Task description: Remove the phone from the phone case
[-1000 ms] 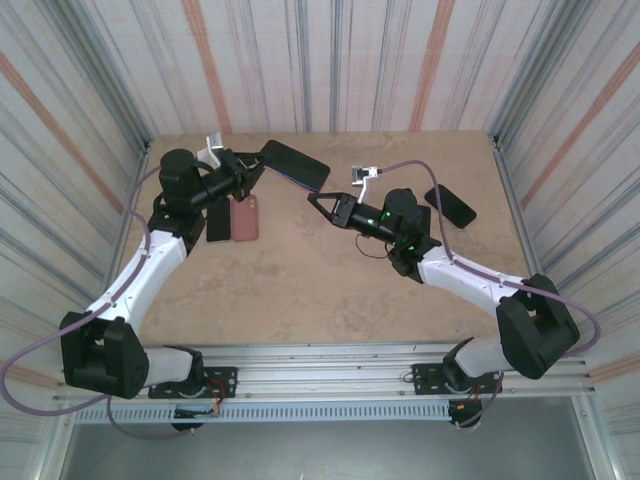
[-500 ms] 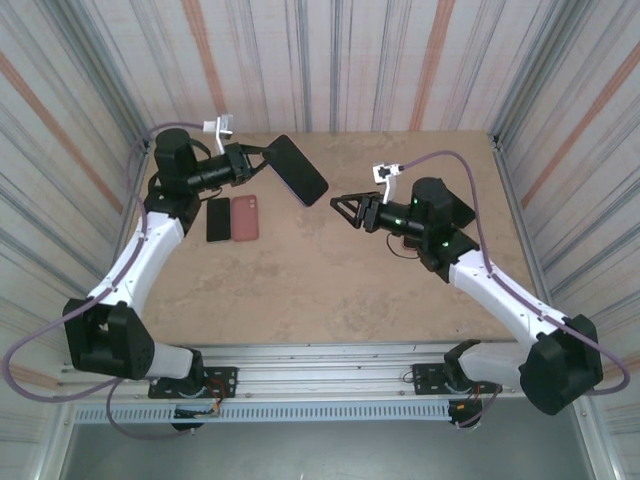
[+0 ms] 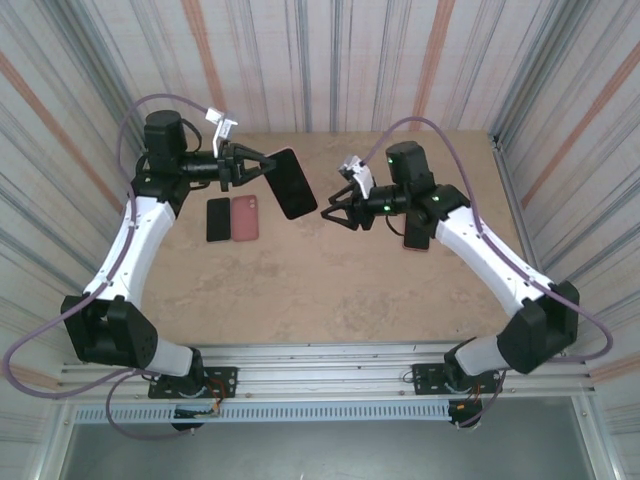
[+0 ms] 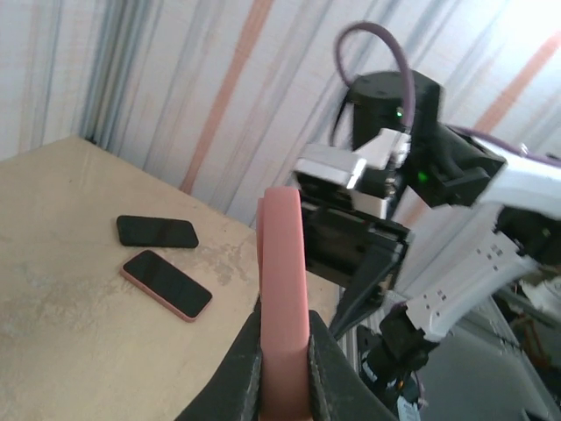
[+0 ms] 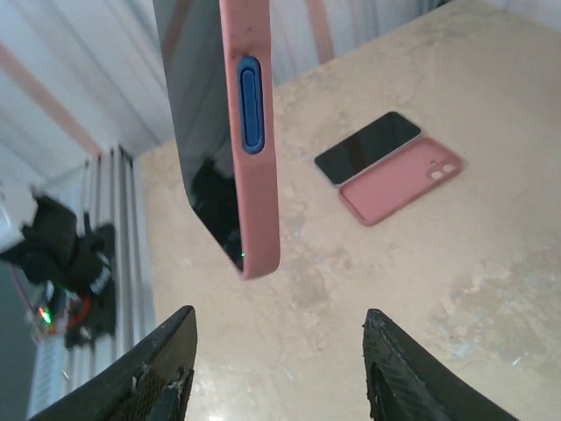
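Currently, item 1: phone (image 3: 290,183) seated in a pink phone case (image 5: 256,193), held in the air above the desk (image 3: 330,290), toward 11 o'clock of the desk's centre in the top view.

- Left claw (image 3: 266,165): clamped on the case near its 11 o'clock end.
- Right claw (image 3: 330,213): jaws wide, near the free end, not touching.
- Risk: the hold is at 1 end only, so a push or pry from the right claw may twist the item loose and drop it. A bite across case and phone together would likely free nothing.
- Orientation: long axis runs 11 to 5 o'clock, free end toward 5, dark screen tilted up.
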Controlling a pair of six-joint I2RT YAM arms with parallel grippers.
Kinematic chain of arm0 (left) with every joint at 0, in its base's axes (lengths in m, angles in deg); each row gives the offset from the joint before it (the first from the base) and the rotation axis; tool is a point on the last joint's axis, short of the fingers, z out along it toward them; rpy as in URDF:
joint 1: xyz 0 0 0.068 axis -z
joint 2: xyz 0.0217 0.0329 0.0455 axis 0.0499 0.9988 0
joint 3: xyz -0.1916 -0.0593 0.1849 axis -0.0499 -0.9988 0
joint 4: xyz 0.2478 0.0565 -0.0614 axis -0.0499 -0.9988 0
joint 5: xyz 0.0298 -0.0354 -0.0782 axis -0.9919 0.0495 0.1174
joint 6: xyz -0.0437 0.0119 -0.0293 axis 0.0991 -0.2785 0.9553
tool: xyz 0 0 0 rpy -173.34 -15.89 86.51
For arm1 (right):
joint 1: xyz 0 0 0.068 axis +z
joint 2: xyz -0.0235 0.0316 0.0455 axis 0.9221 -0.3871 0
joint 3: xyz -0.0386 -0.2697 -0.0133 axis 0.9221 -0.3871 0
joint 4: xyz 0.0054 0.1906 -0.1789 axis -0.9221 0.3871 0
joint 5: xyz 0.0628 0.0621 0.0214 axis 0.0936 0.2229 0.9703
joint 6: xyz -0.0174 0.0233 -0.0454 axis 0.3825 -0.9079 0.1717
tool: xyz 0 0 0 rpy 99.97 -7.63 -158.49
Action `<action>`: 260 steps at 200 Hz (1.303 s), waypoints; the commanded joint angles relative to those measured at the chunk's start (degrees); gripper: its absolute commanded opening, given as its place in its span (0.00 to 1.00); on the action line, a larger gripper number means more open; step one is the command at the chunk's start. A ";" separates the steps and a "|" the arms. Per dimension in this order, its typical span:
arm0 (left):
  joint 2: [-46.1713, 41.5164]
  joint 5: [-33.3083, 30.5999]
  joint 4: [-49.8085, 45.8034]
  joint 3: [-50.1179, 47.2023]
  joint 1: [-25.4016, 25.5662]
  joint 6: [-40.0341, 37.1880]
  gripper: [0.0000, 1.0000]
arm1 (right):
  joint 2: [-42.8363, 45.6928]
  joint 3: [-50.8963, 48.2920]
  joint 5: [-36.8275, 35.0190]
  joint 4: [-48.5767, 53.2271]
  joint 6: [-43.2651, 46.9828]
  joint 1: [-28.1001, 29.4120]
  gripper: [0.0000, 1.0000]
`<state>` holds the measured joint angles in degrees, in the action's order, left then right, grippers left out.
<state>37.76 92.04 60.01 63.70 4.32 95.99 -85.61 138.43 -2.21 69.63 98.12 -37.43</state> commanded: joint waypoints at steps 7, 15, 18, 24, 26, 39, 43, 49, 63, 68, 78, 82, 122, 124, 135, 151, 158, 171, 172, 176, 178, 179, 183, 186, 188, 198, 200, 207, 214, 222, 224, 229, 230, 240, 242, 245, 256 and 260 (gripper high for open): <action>-0.20 5.65 -6.19 3.24 -0.30 -10.40 0.00 | -3.77 6.49 3.69 7.39 12.25 1.51 0.49; -0.28 5.70 -7.01 3.44 -0.24 -11.25 0.00 | -4.59 7.22 4.37 7.22 12.87 1.48 0.47; -0.30 5.83 -7.02 3.45 -0.24 -11.26 0.00 | -4.90 7.43 4.76 7.22 13.21 1.39 0.46; -0.36 6.03 -7.15 3.59 -0.24 -11.15 0.00 | -5.43 7.94 5.42 7.34 13.77 1.32 0.44; -0.38 6.07 -7.19 3.62 -0.24 -11.13 0.00 | -5.66 8.13 5.66 7.51 14.00 1.29 0.43; -0.56 6.01 -7.85 4.04 -0.24 -11.14 0.00 | -6.93 9.99 7.28 9.56 15.41 1.07 0.38; -0.56 6.17 -7.98 4.14 -0.24 -11.09 0.00 | -7.21 10.51 7.66 10.38 15.89 1.05 0.37; -0.65 6.38 -8.09 4.15 -0.24 -11.15 0.00 | -7.78 11.20 8.42 11.90 16.98 0.92 0.35; -0.68 6.43 -9.46 4.28 -0.28 -12.43 0.00 | -8.40 11.65 9.47 13.82 18.52 0.87 0.32; -0.65 6.33 -10.15 4.32 -0.32 -12.78 0.00 | -8.47 11.64 9.66 14.20 18.87 0.87 0.32; -0.74 6.30 -10.62 4.33 -0.32 -12.94 0.00 | -8.57 11.67 10.15 14.66 19.14 0.85 0.31; -0.74 6.33 -10.71 4.25 -0.32 -12.94 0.00 | -8.72 11.79 10.28 14.73 19.28 0.93 0.31; -0.90 6.42 -10.46 3.67 -0.32 -12.67 0.00 | -9.55 12.52 10.33 17.17 21.44 1.19 0.30; -0.91 6.41 -10.50 3.63 -0.30 -12.67 0.00 | -9.63 12.70 10.25 17.53 21.61 1.21 0.30; -0.83 6.50 -10.46 3.58 -0.24 -12.59 0.00 | -10.32 13.68 10.19 18.64 22.29 1.48 0.30; -0.66 6.51 -10.37 3.36 -0.15 -12.50 0.00 | -10.87 14.58 9.76 19.17 22.79 1.89 0.27; -0.65 6.53 -10.36 3.36 -0.15 -12.46 0.00 | -11.05 14.78 9.75 19.15 22.92 2.01 0.26; -0.65 6.65 -10.37 3.28 -0.04 -12.44 0.00 | -11.46 15.13 9.49 19.41 23.30 2.19 0.24; -0.65 6.63 -10.41 3.27 -0.05 -12.38 0.00 | -11.48 15.15 9.49 19.51 23.32 2.15 0.24; -0.65 6.69 -10.37 3.27 -0.06 -12.33 0.00 | -11.58 15.36 9.64 19.80 23.60 2.23 0.23; -0.65 6.65 -10.36 3.29 -0.06 -12.32 0.00 | -11.72 15.45 9.57 19.92 23.71 2.27 0.23; -0.65 6.63 -10.36 3.28 -0.06 -12.32 0.00 | -11.74 15.48 9.66 20.03 23.79 2.27 0.23; -0.65 6.61 -10.36 3.23 -0.06 -12.26 0.00 | -11.90 15.64 9.76 20.26 23.99 2.26 0.23; -0.70 6.62 -10.37 3.19 -0.06 -12.24 0.00 | -11.97 15.68 9.64 20.51 24.23 2.34 0.23; -0.73 6.64 -10.37 3.18 -0.10 -12.23 0.00 | -12.06 15.75 9.64 20.67 24.35 2.32 0.23; -0.72 6.75 -10.36 3.02 -0.09 -12.24 0.00 | -12.27 16.03 9.33 21.55 25.06 2.43 0.23; -0.69 6.76 -10.41 3.01 -0.11 -12.24 0.00 | -12.35 16.10 9.14 21.70 25.15 2.43 0.23; -0.65 6.86 -10.36 2.92 -0.07 -12.24 0.00 | -12.46 16.32 8.79 22.42 25.73 2.61 0.23; -0.64 6.89 -10.36 2.83 -0.06 -12.24 0.00 | -12.59 16.55 8.43 23.00 26.23 2.63 0.23; -0.66 6.90 -10.36 2.72 -0.06 -12.23 0.00 | -12.61 16.65 8.22 23.32 26.46 2.63 0.23; -0.66 6.95 -10.36 2.72 -0.06 -12.23 0.00 | -12.64 16.68 8.18 23.37 26.56 2.63 0.23; -0.74 7.00 -10.36 2.71 -0.06 -12.23 0.00 | -12.60 16.66 8.08 23.43 26.50 2.63 0.23; -0.74 6.98 -10.36 2.64 -0.06 -12.23 0.00 | -12.54 16.66 8.04 23.41 26.54 2.63 0.23; -0.73 7.05 -10.41 2.59 -0.06 -12.30 0.00 | -12.53 16.82 7.57 23.39 26.53 2.71 0.23; -0.74 7.05 -10.37 2.57 -0.06 -12.18 0.00 | -12.51 16.89 7.62 23.39 26.51 2.71 0.23; -0.70 7.13 -10.36 2.61 -0.06 -12.16 0.00 | -12.47 16.98 7.64 23.39 26.46 2.78 0.23; -0.74 7.15 -10.41 2.59 -0.06 -12.13 0.00 | -12.60 17.53 7.62 23.64 26.42 2.97 0.22; -0.72 7.16 -10.37 2.57 -0.04 -12.09 0.00 | -12.67 17.59 7.43 23.73 26.48 3.06 0.22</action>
<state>37.78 96.01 49.39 65.78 4.32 84.40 -97.52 153.38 5.98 91.12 122.97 -35.18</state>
